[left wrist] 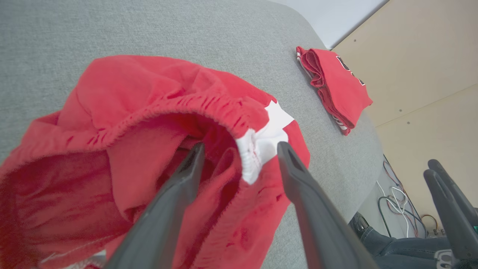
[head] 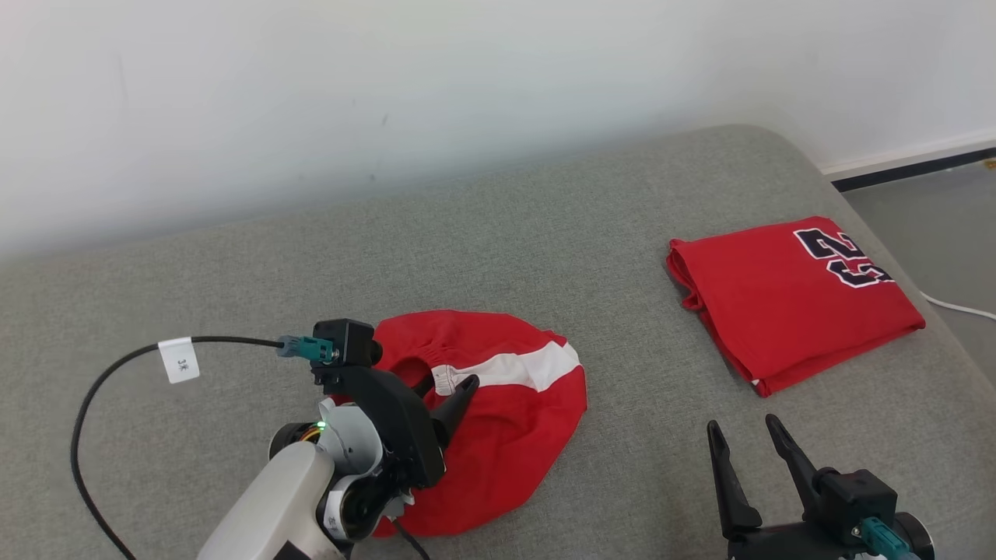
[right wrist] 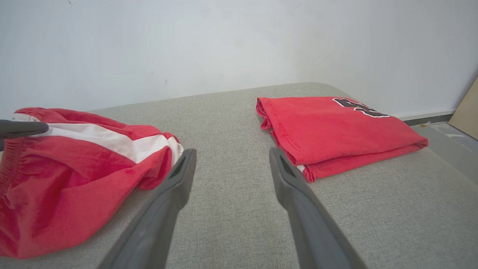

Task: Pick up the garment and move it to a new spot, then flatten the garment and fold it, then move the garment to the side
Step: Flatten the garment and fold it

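Observation:
The garment [head: 506, 420], red shorts with a white side stripe, lies crumpled on the grey cushion [head: 545, 233] at the lower middle. My left gripper [head: 447, 385] hangs over its near left part, open. In the left wrist view the left gripper [left wrist: 241, 145] straddles the gathered waistband and white stripe of the garment [left wrist: 130, 93], the cloth loose between the spread fingers. My right gripper [head: 741, 424] stands open above bare cushion to the garment's right. In the right wrist view the right gripper [right wrist: 232, 150] holds nothing, with the garment [right wrist: 74, 168] at its left.
A folded red jersey [head: 794, 303] with dark numerals lies at the cushion's right end, near its edge. A black cable [head: 101, 389] loops over the cushion at the left. Floor with loose wires [left wrist: 396, 201] lies beyond the right edge. A white wall backs the cushion.

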{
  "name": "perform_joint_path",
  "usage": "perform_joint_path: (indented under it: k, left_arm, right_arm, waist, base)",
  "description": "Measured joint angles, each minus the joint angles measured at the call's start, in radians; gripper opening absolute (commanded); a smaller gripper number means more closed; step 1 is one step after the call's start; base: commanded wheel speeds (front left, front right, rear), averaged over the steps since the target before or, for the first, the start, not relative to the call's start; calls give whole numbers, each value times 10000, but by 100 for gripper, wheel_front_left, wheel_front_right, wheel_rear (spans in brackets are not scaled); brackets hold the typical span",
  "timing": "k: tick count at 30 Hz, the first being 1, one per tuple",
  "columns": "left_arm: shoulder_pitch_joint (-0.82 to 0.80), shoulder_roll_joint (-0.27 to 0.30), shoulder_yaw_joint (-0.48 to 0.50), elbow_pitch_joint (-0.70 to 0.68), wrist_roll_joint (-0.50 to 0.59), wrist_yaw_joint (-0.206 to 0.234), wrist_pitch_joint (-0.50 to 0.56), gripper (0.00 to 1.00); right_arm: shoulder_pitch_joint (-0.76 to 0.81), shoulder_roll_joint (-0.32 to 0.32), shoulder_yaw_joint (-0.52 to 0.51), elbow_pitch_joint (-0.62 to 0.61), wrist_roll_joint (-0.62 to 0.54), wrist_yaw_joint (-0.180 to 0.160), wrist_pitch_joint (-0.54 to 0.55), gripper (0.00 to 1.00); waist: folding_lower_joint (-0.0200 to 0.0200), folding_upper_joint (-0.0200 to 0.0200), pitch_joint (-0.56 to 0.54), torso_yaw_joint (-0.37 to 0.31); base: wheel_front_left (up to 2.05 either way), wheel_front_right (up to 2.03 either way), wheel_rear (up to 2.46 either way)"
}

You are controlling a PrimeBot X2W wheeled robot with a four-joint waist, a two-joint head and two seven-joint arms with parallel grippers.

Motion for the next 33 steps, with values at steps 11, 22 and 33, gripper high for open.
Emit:
perform_joint_path:
  k: [11,22,33]
  left_arm:
    - [329,389,-224,-2025,13,681,953,100]
    - [191,171,-372,-2021,58,1041,1122,100]
    - [-290,-199,-761,-466,245,1298,1342,100]
  right_arm:
    - [38,0,27,82,65,0,-48,100]
    - [21,-2,61,161,98,-2,-130,100]
    - [-104,0,165,228,111,0,-196,100]
  waist:
    - [0,0,-102,-112]
    - [0,0,-133,-377]
    - [0,0,-24,-660]
  base:
    - [0,0,0]
    - [0,0,0]
    - [0,0,0]
